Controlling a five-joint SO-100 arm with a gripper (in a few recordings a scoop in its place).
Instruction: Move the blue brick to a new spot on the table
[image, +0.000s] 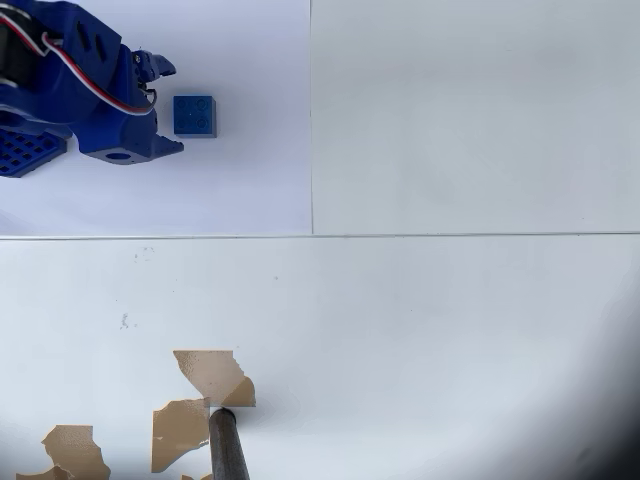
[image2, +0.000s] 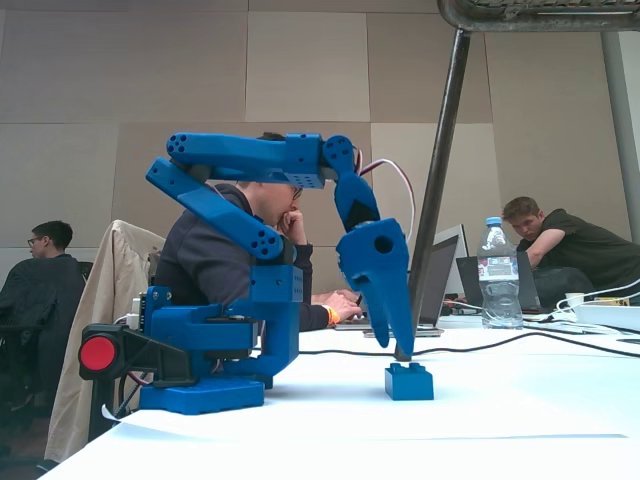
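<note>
Blue brick (image: 195, 115), square, studded plastic, on smooth white table (image: 450, 330).

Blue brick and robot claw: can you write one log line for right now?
gripper: open, just left of brick in overhead view | small square blue plastic studded brick: on white table, not gripped | move: not started

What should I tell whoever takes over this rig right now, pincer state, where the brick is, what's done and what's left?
Pincer: open, holding nothing, hanging just left of the blue brick in the overhead view; in the fixed view its tips sit just above the brick.
Blue brick: studs up on the white paper sheet, upper left of the table.
Done: the approach, judging by the pose.
Left: lower, close on the brick, lift, set it down elsewhere on the table.
</note>
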